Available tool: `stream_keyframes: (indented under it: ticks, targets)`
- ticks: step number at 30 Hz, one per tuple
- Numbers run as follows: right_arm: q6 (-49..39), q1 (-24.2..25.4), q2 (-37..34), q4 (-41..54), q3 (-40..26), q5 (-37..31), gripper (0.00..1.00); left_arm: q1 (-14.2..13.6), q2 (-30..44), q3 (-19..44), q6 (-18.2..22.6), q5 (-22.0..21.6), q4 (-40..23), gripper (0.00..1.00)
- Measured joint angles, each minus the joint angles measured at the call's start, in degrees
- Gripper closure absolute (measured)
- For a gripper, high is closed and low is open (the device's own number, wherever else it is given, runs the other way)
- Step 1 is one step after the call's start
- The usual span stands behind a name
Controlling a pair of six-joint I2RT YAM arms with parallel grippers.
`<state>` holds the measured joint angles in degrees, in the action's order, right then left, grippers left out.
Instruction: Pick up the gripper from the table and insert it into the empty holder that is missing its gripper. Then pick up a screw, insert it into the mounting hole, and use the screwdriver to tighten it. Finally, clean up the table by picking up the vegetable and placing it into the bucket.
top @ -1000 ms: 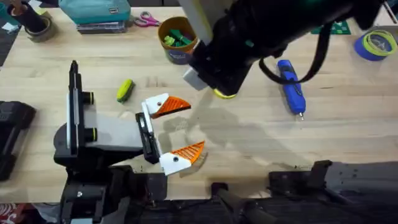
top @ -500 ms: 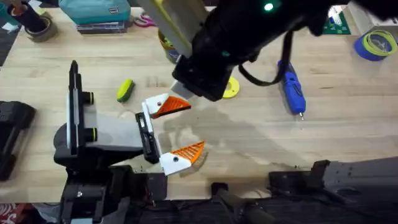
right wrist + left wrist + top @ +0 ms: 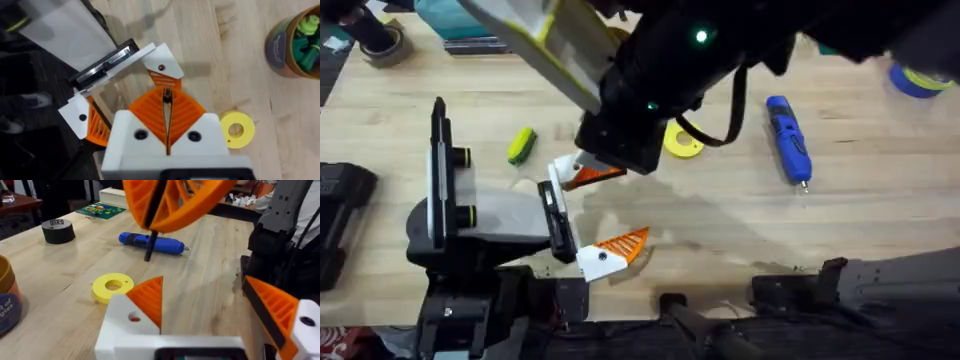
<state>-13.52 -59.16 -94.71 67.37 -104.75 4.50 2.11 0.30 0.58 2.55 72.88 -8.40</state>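
Our right gripper (image 3: 166, 107), pinched shut on what's probably the screw (image 3: 166, 94), just swung over our wide-open left gripper (image 3: 625, 205), right above the holder (image 3: 159, 60), orange gripper (image 3: 161, 80) already seated.

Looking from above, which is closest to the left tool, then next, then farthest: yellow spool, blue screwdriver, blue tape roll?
From the left tool:
1. Yellow spool, just beyond it.
2. Screwdriver, farther right.
3. Blue tape roll, far right corner.

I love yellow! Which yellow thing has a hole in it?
The spool: flat, round, with a hole through its middle. The vegetable is oblong, part green, and has no hole.
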Motion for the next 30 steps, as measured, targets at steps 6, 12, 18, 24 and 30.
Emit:
stream_keyframes:
  ticks: [6, 12, 18, 24, 30]
  targets:
    - [-2.21, -0.51, -0.18, -0.75, 0.00, 0.77, 0.995, 0.00, 0.00, 0.00, 0.00, -0.01, 0.00, 0.015]
    - [-3.13, -0.74, -0.18, -0.90, 0.00, 0.98, 0.995, 0.00, 0.00, 0.00, 0.00, -0.01, 0.00, 0.015]
    - [-3.28, -0.73, -0.18, -1.00, 0.00, 0.98, 0.995, 0.00, 0.02, 0.00, 0.00, 0.00, 0.00, 0.015]
    - [-3.28, -0.72, -0.18, -1.39, 0.00, 0.98, 0.995, 0.00, 0.00, 0.00, 0.02, 0.00, 0.00, 0.015]
    - [-3.28, -0.74, -0.90, -1.34, -0.72, 0.98, 0.995, 0.00, 0.00, 0.00, 0.00, 0.00, 0.00, 0.015]
